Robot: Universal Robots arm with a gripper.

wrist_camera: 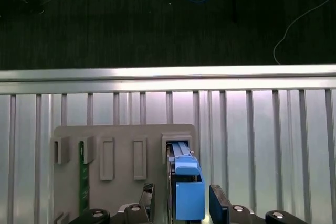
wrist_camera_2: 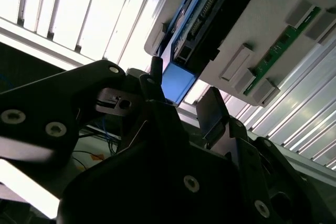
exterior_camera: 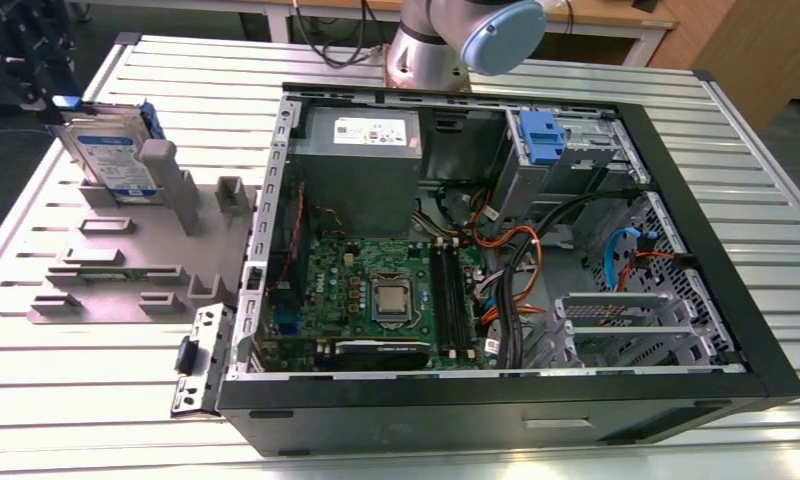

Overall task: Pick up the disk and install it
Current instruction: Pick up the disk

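End effector (wrist_camera: pixel 182 190) spread — straddling upright disk (wrist_camera: pixel 189 205) slotted in grey holder (wrist_camera: pixel 122 136).

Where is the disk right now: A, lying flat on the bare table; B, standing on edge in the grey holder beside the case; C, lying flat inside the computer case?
B: the disk stands on edge in a slot of the grey holder, outside the computer case.

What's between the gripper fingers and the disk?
Nothing. In the first wrist view the gripper straddles the disk, fingers either side of its blue frame, with slim bare gaps.
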